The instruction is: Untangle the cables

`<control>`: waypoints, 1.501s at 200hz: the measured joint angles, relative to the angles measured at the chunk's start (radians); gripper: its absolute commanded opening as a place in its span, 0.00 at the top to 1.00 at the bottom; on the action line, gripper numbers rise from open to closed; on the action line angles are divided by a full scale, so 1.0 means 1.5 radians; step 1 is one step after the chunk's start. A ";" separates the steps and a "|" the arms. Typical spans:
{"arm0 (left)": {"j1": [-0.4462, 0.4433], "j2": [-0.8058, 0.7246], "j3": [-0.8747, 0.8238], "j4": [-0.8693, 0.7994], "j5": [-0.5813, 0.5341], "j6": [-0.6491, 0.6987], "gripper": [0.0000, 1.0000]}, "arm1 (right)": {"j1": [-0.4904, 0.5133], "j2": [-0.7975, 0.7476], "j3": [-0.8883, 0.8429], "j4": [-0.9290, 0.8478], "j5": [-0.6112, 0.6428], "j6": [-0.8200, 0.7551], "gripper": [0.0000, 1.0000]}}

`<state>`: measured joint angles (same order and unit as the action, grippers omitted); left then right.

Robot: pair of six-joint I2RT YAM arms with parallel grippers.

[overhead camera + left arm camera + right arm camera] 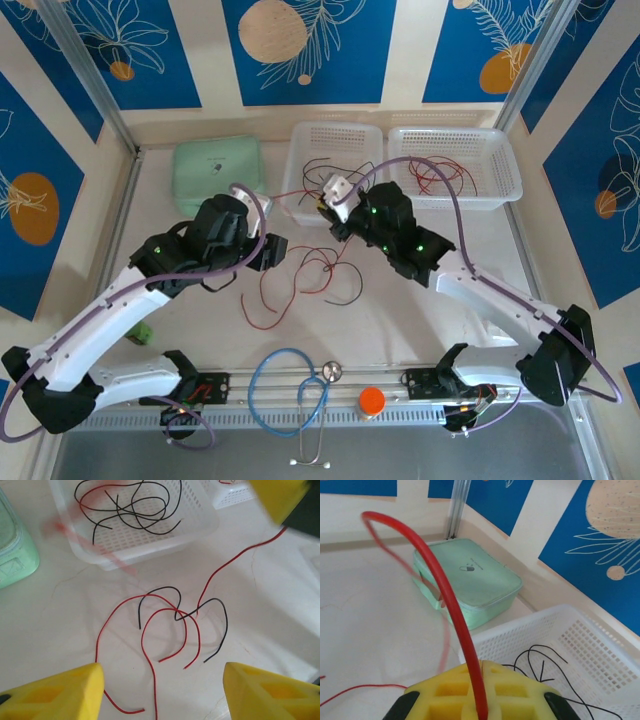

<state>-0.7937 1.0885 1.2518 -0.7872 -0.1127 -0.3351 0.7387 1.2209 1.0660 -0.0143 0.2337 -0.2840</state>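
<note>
Presently a loose tangle of thin red and black cables lies on the pale worktop, just in front of the white perforated plastic basket.

- Left wrist view: in the tangle, several red loops and two black arcs cross at one point. Ends trail free on the worktop.
- One red cable climbs out of the tangle toward the right gripper, clear of the basket's front corner.
- Right gripper hangs at the basket's front edge. Right wrist view: jaws pressed together, pinching the red cable between yellow foam pads. The cable arcs up and over from the pinch.
- Left gripper sits front-left of the basket, over the worktop and near the tangle. Its jaws are spread wide with nothing between the yellow fingers.
- More cables inside the basket: all black. They also show in the right wrist view, against the basket's mesh wall.
- A second white basket stands just right of the first, holding red cables.
- A mint-green zipped case lies just left of the basket.
- A blue-tubed stethoscope and a round orange cap sit well in front of the basket, at the worktop's near edge.
</note>
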 measured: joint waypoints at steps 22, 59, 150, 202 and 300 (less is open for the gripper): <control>0.000 0.001 -0.019 0.012 0.001 -0.002 0.35 | -0.031 -0.005 0.067 -0.051 0.011 0.024 1.00; 0.000 0.010 -0.044 0.026 0.003 -0.005 0.35 | -0.112 -0.010 0.151 -0.110 0.020 0.075 1.00; 0.000 0.049 -0.084 0.048 0.003 -0.035 0.37 | -0.404 0.151 0.322 -0.181 0.032 0.151 1.00; 0.000 0.048 -0.086 0.049 -0.004 -0.045 0.37 | -0.495 0.346 0.418 -0.186 0.078 0.191 1.00; 0.000 0.017 -0.101 0.043 -0.033 -0.066 0.38 | -0.545 0.501 0.437 -0.176 0.162 0.260 1.00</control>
<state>-0.7937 1.1137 1.1000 -0.7223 -0.1627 -0.4335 -0.0792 1.9724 1.7218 -0.2779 0.4770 0.1059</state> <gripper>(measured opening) 0.627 0.066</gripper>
